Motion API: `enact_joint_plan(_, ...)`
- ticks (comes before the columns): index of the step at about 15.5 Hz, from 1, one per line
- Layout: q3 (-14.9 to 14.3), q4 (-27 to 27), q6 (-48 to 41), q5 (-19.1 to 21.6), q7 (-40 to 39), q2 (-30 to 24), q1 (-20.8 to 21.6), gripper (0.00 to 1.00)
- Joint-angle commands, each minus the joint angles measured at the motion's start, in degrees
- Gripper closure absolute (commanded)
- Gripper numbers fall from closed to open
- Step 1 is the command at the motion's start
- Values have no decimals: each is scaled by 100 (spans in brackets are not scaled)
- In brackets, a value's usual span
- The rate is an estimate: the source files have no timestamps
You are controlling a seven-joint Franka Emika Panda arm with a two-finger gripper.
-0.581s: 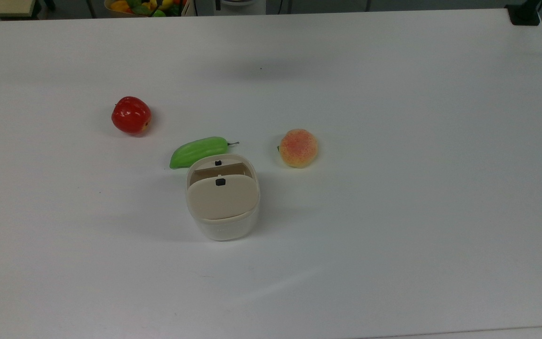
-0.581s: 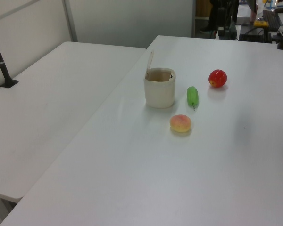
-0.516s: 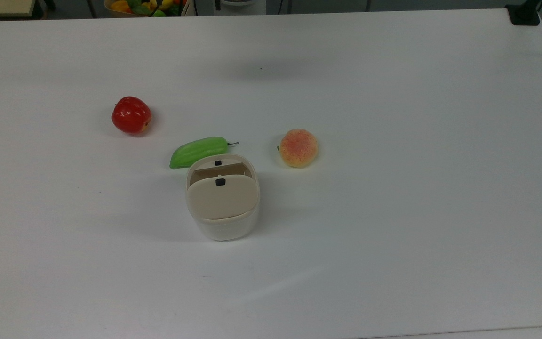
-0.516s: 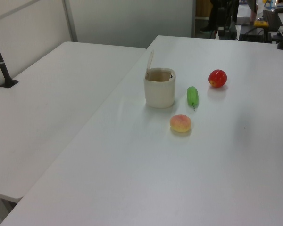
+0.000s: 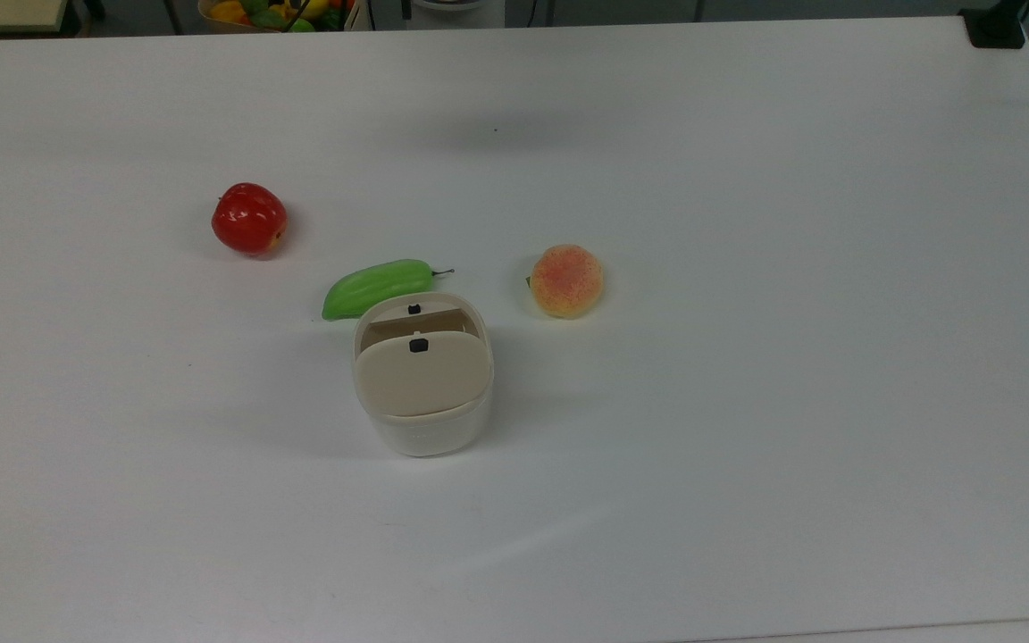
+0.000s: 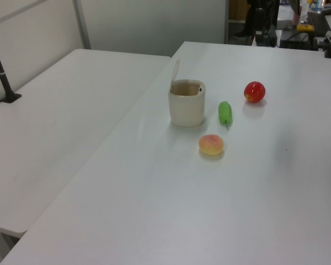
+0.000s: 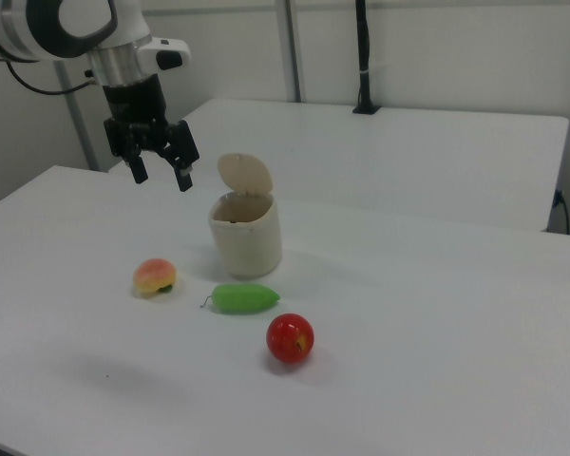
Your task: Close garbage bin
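Pincer (image 7: 158, 161) hanging in the upper left of the right view, fingers spread and holding nothing, pointing down above the white bench (image 7: 437, 313), up and to the left of the bin and well clear of it.

Garbage bin (image 7: 246, 233) standing upright left of centre in the right view, cream-white, with its beige lid (image 7: 244, 175) raised on its hinge so the mouth is open. Same garbage bin (image 5: 422, 384) just below and left of the centre of the top view, lid (image 5: 422, 372) seen tilted up with a small black button (image 5: 419, 345) near its free edge. Upper middle of the left view for the garbage bin (image 6: 186, 103) again, lid standing nearly on edge.

Green vegetable (image 5: 377, 288) just beside the bin, peach (image 5: 566, 280) near on the top view's right, red apple (image 5: 249, 218) further to the upper left.

Judged as the approach step: lid not yet touched, closing not begun. Next move likely calls for travelling over behind the raised lid, then pushing its upper edge forward and down until seated on the rim, gently enough not to tip or slide the light bin.

No brand, label or readable writing anywhere.
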Motion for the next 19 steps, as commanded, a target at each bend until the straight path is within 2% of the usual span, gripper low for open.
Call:
enact_joint_plan(1,4,-126,-133,-101,69,-156,-18,0)
enact_joint_plan(6,13,-135,-142,-101,60,-156,0,0)
enact_joint_plan(7,13,-135,-142,-101,34,-156,0,6)
enact_joint_plan(8,13,-144,-142,-101,16,-147,0,16)
enact_joint_plan(10,13,-144,-125,-101,16,-121,9,55)
enact_joint_plan(12,13,-144,-133,-92,16,-120,9,84)
enact_joint_plan(13,13,-144,-133,-101,16,-120,9,95)
enact_joint_plan(14,13,-144,-133,-92,16,-120,9,100)
enact_joint_plan(19,13,-135,-72,-75,-10,-77,9,100)
